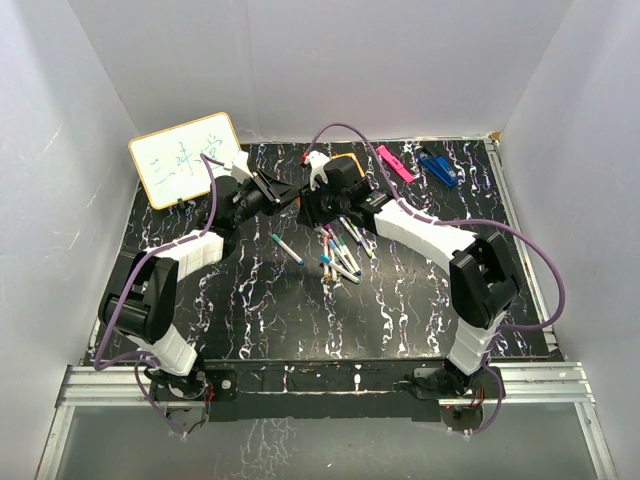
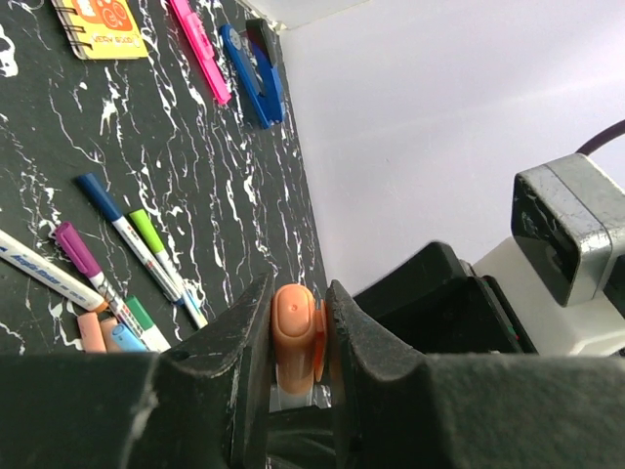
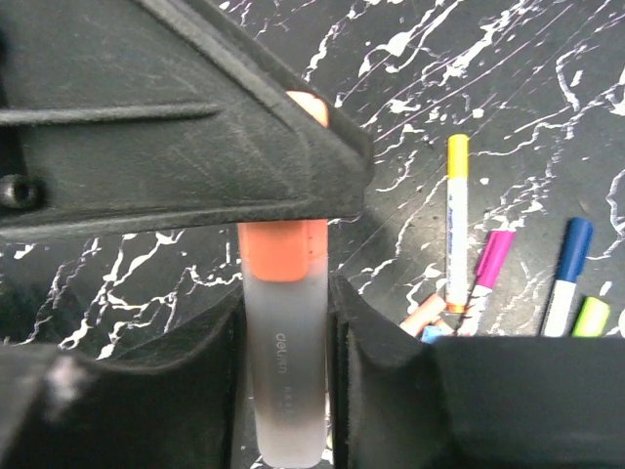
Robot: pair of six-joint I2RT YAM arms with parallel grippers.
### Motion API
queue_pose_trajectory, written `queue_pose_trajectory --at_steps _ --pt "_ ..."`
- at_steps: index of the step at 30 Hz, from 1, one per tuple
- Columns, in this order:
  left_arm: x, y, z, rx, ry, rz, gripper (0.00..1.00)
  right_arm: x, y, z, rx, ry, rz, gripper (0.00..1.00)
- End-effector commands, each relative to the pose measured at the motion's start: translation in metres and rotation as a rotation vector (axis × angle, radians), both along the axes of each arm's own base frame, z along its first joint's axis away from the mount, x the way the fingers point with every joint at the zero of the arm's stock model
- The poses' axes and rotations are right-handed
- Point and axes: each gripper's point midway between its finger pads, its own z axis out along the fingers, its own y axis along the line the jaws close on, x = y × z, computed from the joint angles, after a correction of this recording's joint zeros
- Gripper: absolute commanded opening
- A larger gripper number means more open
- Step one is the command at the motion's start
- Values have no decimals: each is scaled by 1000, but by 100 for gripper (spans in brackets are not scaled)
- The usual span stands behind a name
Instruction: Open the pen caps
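Both grippers meet above the back middle of the table. My left gripper [image 1: 283,190] [image 2: 296,295] is shut on the orange pen cap [image 2: 295,337]. My right gripper [image 1: 312,202] [image 3: 285,298] is shut on the same pen's frosted white barrel [image 3: 285,376]. In the right wrist view the orange cap [image 3: 283,251] sits on the barrel, its tip under the left gripper's finger [image 3: 176,127]. Several other pens [image 1: 340,250] lie in a cluster on the table, and one pen [image 1: 287,248] lies apart to the left. The caps [image 2: 93,332] [image 3: 425,313] are on the pens in the cluster.
A whiteboard [image 1: 185,158] leans at the back left. An orange card [image 1: 348,160] [image 2: 98,24], a long pink object [image 1: 395,163] [image 2: 200,49] and a blue stapler [image 1: 437,167] [image 2: 256,63] lie at the back right. White walls enclose the black marbled table [image 1: 250,310].
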Motion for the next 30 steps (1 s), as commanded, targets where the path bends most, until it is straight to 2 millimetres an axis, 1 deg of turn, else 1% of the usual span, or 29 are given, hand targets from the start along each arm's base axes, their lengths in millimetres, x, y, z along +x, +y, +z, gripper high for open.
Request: queue_pose_trajectory --at_steps 1,4,5,9,11,13,15,19,22,23,26,30 --pt "-5 -4 16 -17 -47 -23 0 13 9 30 53 -76 8 20" --pt "-5 -4 15 -12 -43 -17 0 13 8 29 46 -74 -1 2" --pt "-5 -2 13 -6 -40 -10 0 13 7 28 43 -72 -3 0" --pt "-1 4 6 24 -15 36 0 9 1 23 20 -63 -10 0" --pt "7 10 3 51 -1 73 0 3 -6 14 -5 -43 -15 0" --pt "22 18 5 70 -6 104 0 -8 -14 18 -4 -44 -15 0" --pt "39 28 7 79 -9 134 0 -19 -24 14 -10 -35 -23 0" --pt "74 54 7 98 -22 190 0 -42 -41 8 -8 -9 -40 0" --pt "90 69 6 102 -31 223 0 -56 -57 2 -20 1 -67 0" --pt "94 72 6 100 -34 229 0 -58 -61 3 -23 -5 -80 0" --pt "100 73 5 98 -41 233 0 -64 -71 4 -30 -9 -103 0" --pt "100 72 3 99 -37 226 0 -63 -79 8 -38 -22 -132 0"
